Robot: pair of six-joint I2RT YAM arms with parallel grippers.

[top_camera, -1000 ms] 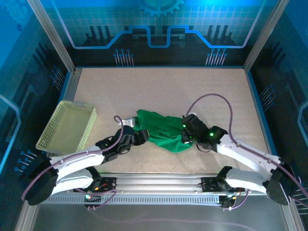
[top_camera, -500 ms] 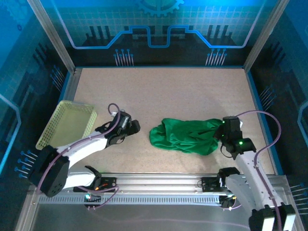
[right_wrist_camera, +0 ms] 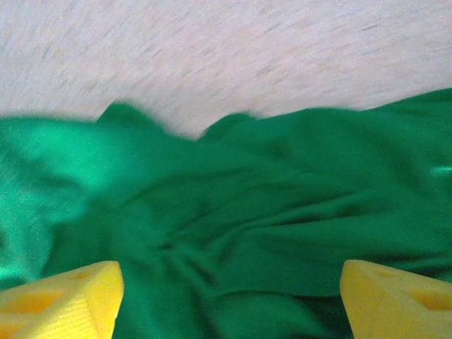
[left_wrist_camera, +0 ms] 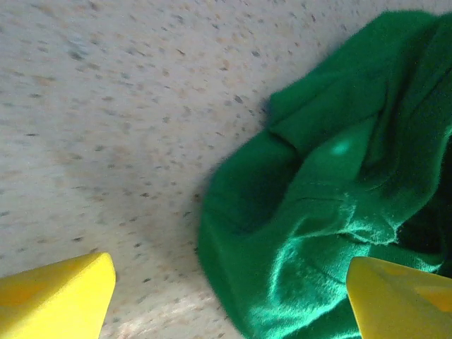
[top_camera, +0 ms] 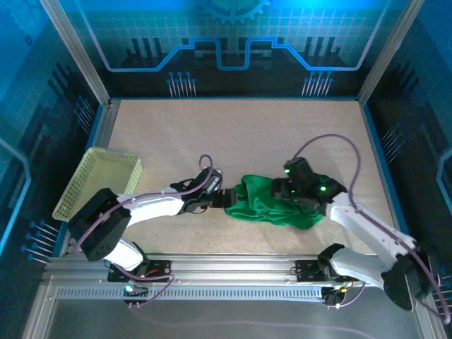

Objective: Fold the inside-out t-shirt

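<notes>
From the near edge the left arm [top_camera: 162,206] reached to the crumpled green t-shirt [top_camera: 272,206], which lay toward 6 o'clock on the speckled surface [top_camera: 233,134]. The left jaws stood wide, yellow fingertips [left_wrist_camera: 56,296] straddling the cloth's 9 o'clock edge. The right jaws, on the right arm [top_camera: 360,222], hung equally wide over its 2 o'clock folds. Well apart at 9 o'clock sat a pale perforated basket [top_camera: 106,183].

A speckled beige table [top_camera: 233,134] sits inside blue-lit, circuit-patterned walls [top_camera: 233,42].
</notes>
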